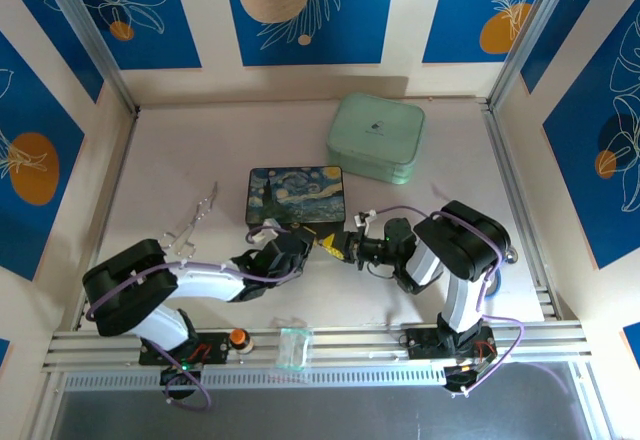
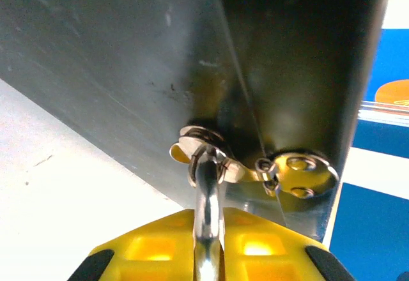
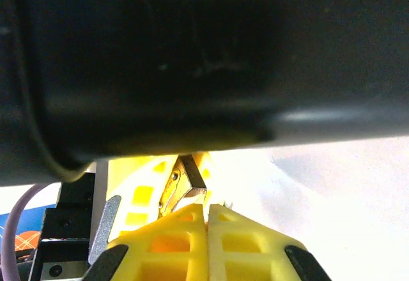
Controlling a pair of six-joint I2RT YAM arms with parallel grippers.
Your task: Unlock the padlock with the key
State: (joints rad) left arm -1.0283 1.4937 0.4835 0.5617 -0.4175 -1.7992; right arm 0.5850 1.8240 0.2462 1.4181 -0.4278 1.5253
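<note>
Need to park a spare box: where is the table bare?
Bare: the far left corner, between the left wall and the dark painted box, behind the clear tweezers; also the strip right of the green box. Crowded: in front of the painted box, where the left tool and right tool meet.

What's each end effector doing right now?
Left end effector: closed on the padlock, gripping its shackle.
Right end effector: closed; what it holds, if anything, cannot be told.
</note>
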